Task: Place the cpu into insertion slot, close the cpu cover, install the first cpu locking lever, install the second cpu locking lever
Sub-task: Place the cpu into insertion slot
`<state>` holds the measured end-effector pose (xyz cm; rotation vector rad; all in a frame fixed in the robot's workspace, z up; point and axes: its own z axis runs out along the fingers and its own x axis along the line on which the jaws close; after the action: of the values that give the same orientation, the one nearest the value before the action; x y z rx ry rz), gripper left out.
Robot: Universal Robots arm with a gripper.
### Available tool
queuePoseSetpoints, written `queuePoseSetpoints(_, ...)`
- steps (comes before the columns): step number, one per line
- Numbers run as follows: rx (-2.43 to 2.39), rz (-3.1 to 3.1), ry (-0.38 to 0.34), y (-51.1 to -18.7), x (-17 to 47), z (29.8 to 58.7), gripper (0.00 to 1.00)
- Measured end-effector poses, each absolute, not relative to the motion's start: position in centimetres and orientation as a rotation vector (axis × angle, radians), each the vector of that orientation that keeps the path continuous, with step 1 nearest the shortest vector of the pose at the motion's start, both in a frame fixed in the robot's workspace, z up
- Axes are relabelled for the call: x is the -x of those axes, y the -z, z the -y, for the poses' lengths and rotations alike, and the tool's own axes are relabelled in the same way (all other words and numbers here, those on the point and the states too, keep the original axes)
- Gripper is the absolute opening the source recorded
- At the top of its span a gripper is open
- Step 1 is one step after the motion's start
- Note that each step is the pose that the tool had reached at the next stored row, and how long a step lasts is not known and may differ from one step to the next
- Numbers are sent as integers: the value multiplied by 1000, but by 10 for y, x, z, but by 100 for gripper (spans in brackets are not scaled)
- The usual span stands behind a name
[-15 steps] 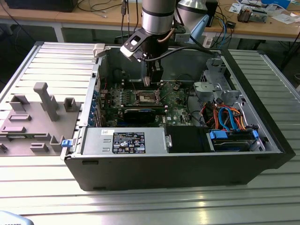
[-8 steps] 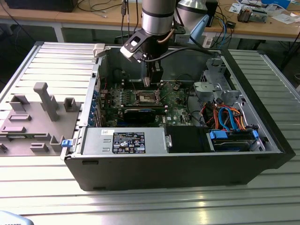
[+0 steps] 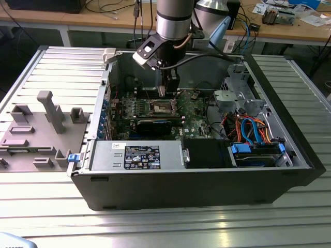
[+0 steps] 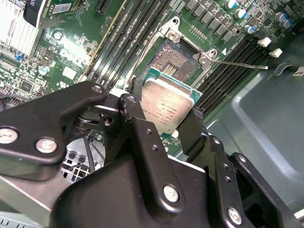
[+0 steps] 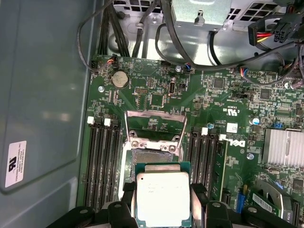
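While the black two-fingered gripper (image 4: pixel 165 107) is clamped on two opposite edges of the small flat square cpu with a silver-grey metal top (image 4: pixel 168 110), the chip hangs just above the square dark insertion slot (image 4: pixel 183 57), not yet seated. This is toward the far side of the open dark computer case (image 3: pixel 207 186). The thin silvery cpu cover (image 5: pixel 154 124) stands swung open. Light, stiff and probably fragile underneath, the chip suits edge holds, though its smooth sides could slip.

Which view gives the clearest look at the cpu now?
First wrist view: the cpu faces the camera squarely. Second wrist view shows it angled between the fingers. Exterior view shows the gripper low over the motherboard.
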<state>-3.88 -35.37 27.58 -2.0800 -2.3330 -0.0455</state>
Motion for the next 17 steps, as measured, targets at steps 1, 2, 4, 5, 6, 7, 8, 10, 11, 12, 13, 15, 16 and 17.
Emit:
queuePoseSetpoints(1, 2080, 2333, 46, -275, 39, 354, 55)
queuePoseSetpoints(2, 2080, 2333, 46, -275, 39, 354, 55)
queuePoseSetpoints(4, 2080, 2333, 46, -274, 39, 354, 55)
queuePoseSetpoints(5, 2080, 2333, 46, -274, 39, 354, 55)
queuePoseSetpoints(6, 2080, 2333, 46, -274, 39, 354, 55)
queuePoseSetpoints(7, 2080, 2333, 46, -273, 39, 354, 55)
queuePoseSetpoints(8, 2080, 2333, 46, -273, 39, 354, 55)
queuePoseSetpoints(10, 2080, 2333, 46, -272, 39, 354, 55)
queuePoseSetpoints(11, 2080, 2333, 46, -272, 39, 354, 55)
queuePoseSetpoints(12, 2080, 2333, 46, -272, 39, 354, 55)
queuePoseSetpoints(13, 2080, 2333, 46, -271, 39, 354, 55)
queuePoseSetpoints(15, 2080, 2333, 46, -271, 39, 354, 55)
queuePoseSetpoints(16, 2080, 2333, 45, -271, 39, 354, 55)
queuePoseSetpoints(17, 2080, 2333, 45, -270, 39, 354, 55)
